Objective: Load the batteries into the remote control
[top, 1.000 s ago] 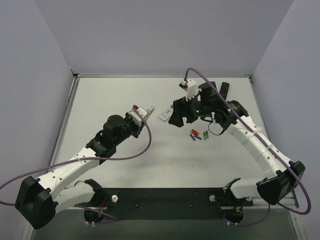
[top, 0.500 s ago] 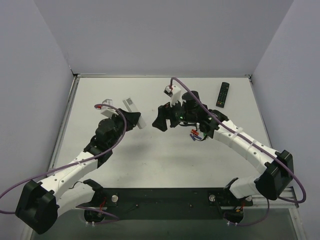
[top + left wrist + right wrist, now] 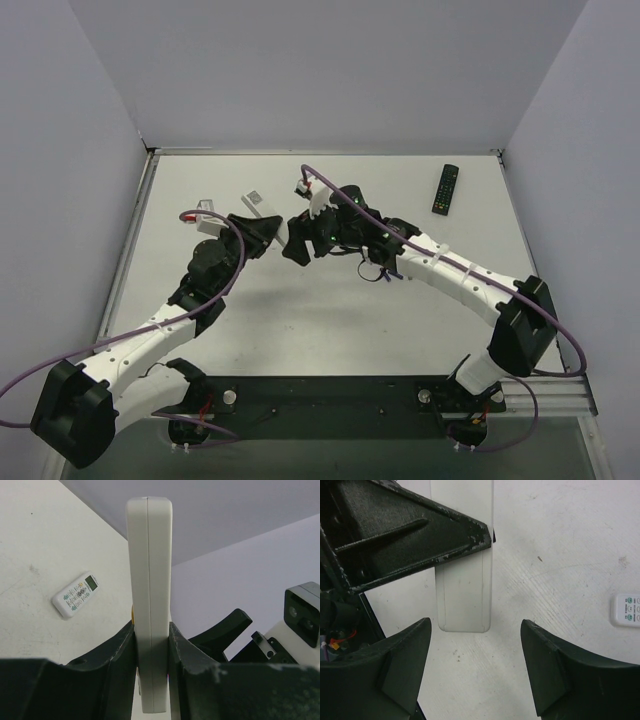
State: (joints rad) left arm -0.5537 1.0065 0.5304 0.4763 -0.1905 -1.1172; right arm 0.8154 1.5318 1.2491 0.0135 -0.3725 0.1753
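Observation:
My left gripper [image 3: 151,645] is shut on the remote control [image 3: 149,580], a slim white bar held edge-on and sticking out past the fingers. In the top view the remote control [image 3: 256,204] sits at centre-left in the left gripper [image 3: 264,234]. My right gripper [image 3: 298,246] faces it closely from the right. In the right wrist view the right gripper [image 3: 475,628] stands open, its fingers either side of the remote control's [image 3: 463,595] plain end without touching it. The batteries are partly hidden under the right arm.
A wider white remote with a display [image 3: 76,594] lies on the table beyond the grippers; its edge [image 3: 626,609] also shows at the right. A black remote [image 3: 446,188] lies at the back right. Grey walls enclose the table's far sides.
The right arm has swung left from the battery area, up to the left gripper. The left gripper has turned and shifted back with the remote control. The right jaws have narrowed slightly.

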